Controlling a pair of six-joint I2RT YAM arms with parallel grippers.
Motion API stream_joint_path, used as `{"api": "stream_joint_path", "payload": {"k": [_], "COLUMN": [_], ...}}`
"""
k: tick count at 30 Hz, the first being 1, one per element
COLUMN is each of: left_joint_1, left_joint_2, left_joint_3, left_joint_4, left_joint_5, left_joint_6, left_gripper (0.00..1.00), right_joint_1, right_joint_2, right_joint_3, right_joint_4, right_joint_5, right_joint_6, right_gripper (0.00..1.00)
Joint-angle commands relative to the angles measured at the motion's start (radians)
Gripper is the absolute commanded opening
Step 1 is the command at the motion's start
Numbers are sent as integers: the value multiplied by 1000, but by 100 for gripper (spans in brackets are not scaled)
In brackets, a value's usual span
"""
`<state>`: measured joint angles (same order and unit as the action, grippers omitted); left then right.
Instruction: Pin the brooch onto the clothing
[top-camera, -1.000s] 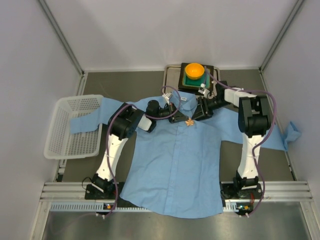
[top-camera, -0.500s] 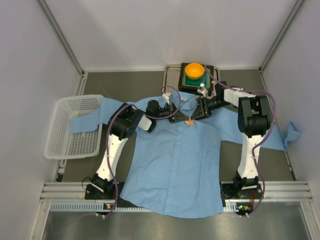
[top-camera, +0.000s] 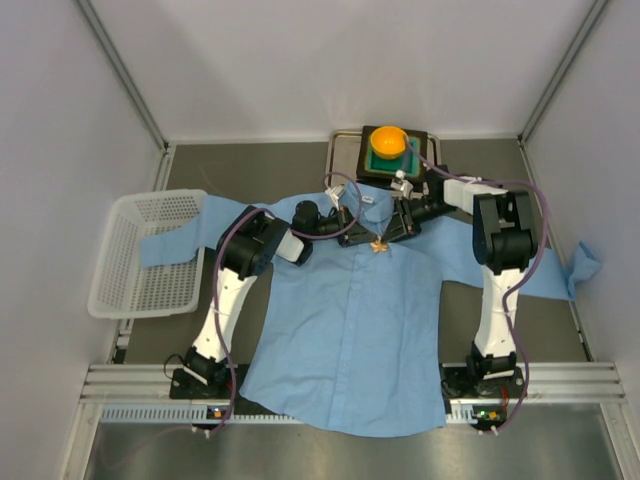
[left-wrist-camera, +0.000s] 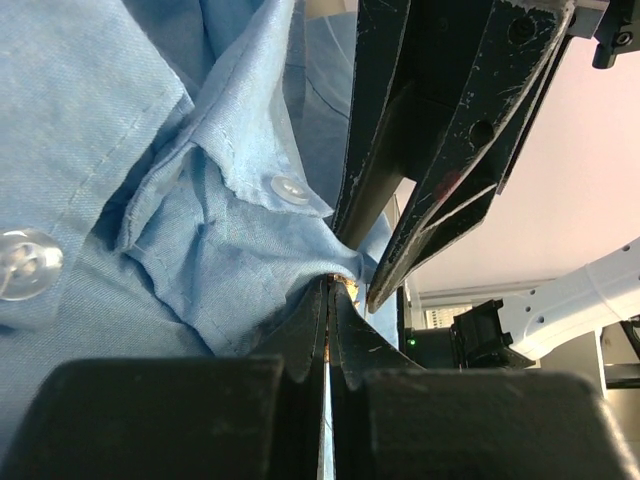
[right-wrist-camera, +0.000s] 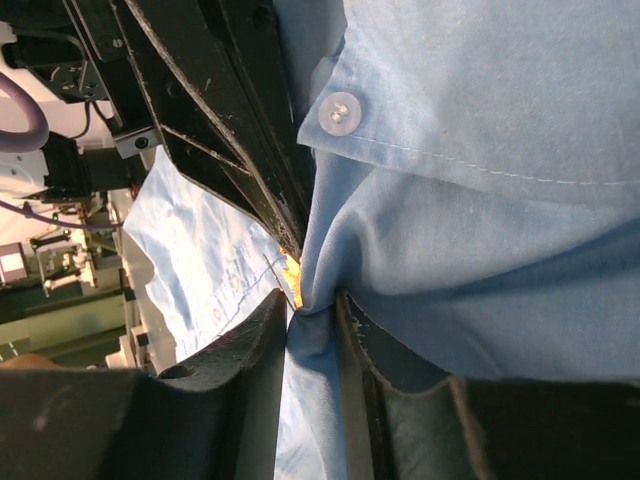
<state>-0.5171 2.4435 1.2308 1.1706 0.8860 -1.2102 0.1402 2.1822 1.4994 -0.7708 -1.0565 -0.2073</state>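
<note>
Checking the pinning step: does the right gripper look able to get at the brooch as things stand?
Probably yes. The right gripper sits beside the brooch, a fold of the shirt between its jaws; only the shut left gripper crowds it from opposite.

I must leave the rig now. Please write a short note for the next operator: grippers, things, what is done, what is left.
Left gripper: shut, tips at the small red-orange brooch; whether it grips it is unclear.
Right gripper: pinched on a fold of the light blue button-up shirt beside the brooch.
The shirt lies spread flat; the brooch sits on its upper front, between both grippers.
Done: both arms are at the spot.
Left: push the pin through and fasten it; no view shows it fastened.
</note>
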Motion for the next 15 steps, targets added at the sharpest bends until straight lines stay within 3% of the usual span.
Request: {"api": "stream_joint_path", "payload": {"k": [1, 8, 15], "left_joint_1": [-3, -4, -4], "left_joint_2": [-11, -15, -14], "left_joint_3": [33, 32, 27], "left_joint_4": [101, 100, 101], "left_joint_5": [1, -1, -5], "left_joint_6": [-17, -22, -28], "left_gripper": [0, 0, 0], "right_joint_1": [27, 30, 27], "right_joint_2": [4, 10, 4], "right_joint_3": [18, 25, 18], "right_joint_4": [2, 5, 40], "right_joint_5": [36, 82, 81], "right_joint_6": [-23, -9, 49], "right_gripper": [24, 7, 6]}}
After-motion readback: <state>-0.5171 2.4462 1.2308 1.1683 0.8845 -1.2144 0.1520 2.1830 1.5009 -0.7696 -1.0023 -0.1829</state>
